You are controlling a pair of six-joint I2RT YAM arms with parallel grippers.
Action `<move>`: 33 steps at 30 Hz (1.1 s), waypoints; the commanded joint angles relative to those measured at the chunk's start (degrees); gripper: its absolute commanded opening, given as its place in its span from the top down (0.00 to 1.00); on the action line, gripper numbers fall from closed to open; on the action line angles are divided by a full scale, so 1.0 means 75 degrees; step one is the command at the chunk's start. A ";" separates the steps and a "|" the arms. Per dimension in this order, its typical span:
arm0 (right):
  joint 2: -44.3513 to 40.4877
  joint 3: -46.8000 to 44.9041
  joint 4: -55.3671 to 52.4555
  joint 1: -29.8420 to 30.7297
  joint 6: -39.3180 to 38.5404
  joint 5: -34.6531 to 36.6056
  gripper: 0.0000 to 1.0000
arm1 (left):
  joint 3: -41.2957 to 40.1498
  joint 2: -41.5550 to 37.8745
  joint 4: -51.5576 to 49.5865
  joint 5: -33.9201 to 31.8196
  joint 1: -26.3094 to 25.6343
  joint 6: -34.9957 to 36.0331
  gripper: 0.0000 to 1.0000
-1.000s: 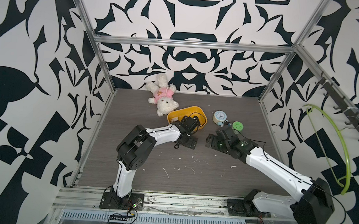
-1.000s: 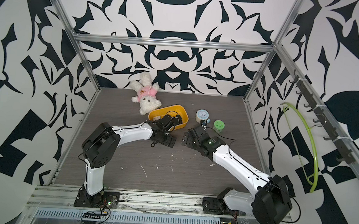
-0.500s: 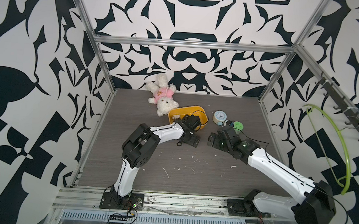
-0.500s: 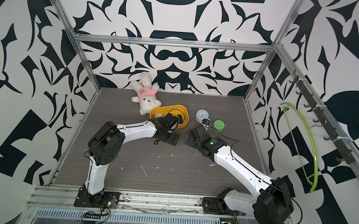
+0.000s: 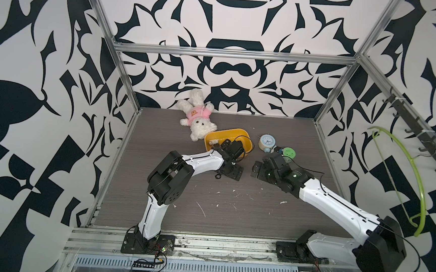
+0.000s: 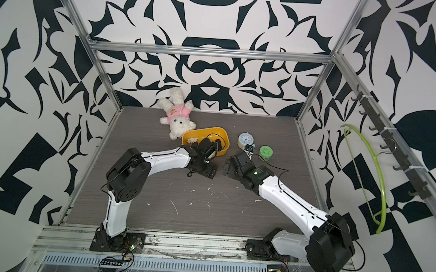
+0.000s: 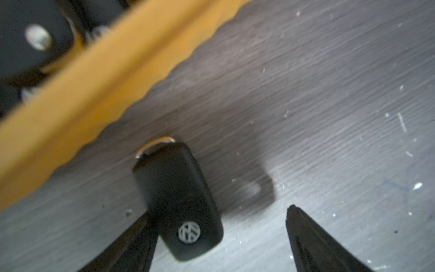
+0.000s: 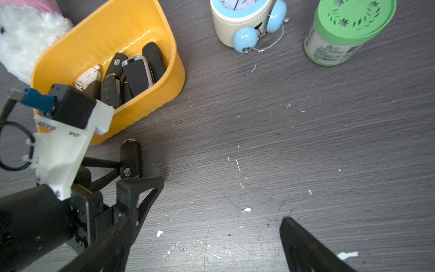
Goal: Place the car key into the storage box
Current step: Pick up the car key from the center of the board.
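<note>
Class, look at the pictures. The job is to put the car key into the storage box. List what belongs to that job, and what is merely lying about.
Belongs to the job: car key; storage box; left gripper, open around the key.

Lying about: plush rabbit; alarm clock; green-lidded jar.

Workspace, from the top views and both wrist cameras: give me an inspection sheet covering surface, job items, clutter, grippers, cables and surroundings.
Surface: dark wood-grain tabletop, white flecks and scratches.
Job's things: black car key on the tabletop just outside the storage box, which holds several key fobs.
Clutter: plush rabbit beside the box; alarm clock; green-lidded jar.
Grippers: left gripper open around the key, one finger against it; right gripper open, empty.
Cables: black cable looping at the left wrist.
Surroundings: patterned walls, metal frame, green hanger on wall hooks.
</note>
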 commanded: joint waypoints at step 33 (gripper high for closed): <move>-0.0381 -0.0127 0.0117 -0.0036 0.0062 0.0404 0.01 | 0.1627 0.1261 -0.2272 -0.0595 -0.0032 -0.0631 0.90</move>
